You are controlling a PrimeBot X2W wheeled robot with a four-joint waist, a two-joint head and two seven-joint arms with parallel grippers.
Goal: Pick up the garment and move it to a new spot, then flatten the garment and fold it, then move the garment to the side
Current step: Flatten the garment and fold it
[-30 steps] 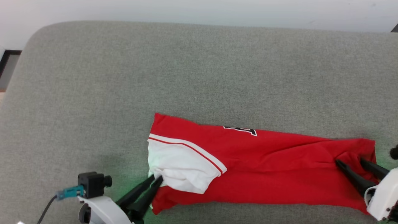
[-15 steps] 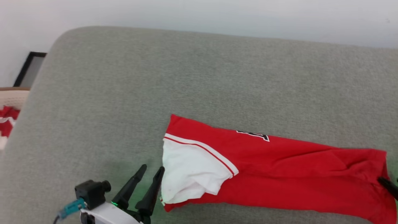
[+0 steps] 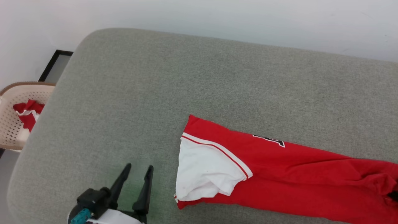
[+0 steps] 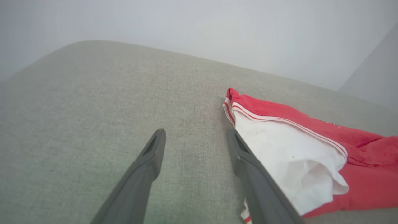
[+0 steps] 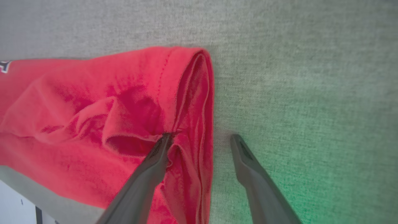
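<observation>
The garment [image 3: 295,174] lies on the grey table [image 3: 186,77], towards its near edge and to the robot's right. It is doubled lengthwise into a long red band, so only a sliver of the chest lettering [image 3: 269,140] peeks out at the far fold. One white sleeve [image 3: 208,171] is turned over on top at the band's left end, its loose cuff puckered instead of flat. The right end is rumpled, with the hem gaping open in the right wrist view.

The left pincer [image 3: 139,167] stands just beside the sleeve end with its fingers apart and nothing between them; in the left wrist view one finger is right at the white cloth's edge. The right pincer [image 5: 201,137] is also spread and grips nothing: one finger rests on the hem's folds, and the other is over bare table. Their posts at the two short ends make sense, since a long band is best stretched and laid straight from there.

Off the table's left corner sits a pale basket [image 3: 9,93] holding other red cloth [image 3: 28,112].
</observation>
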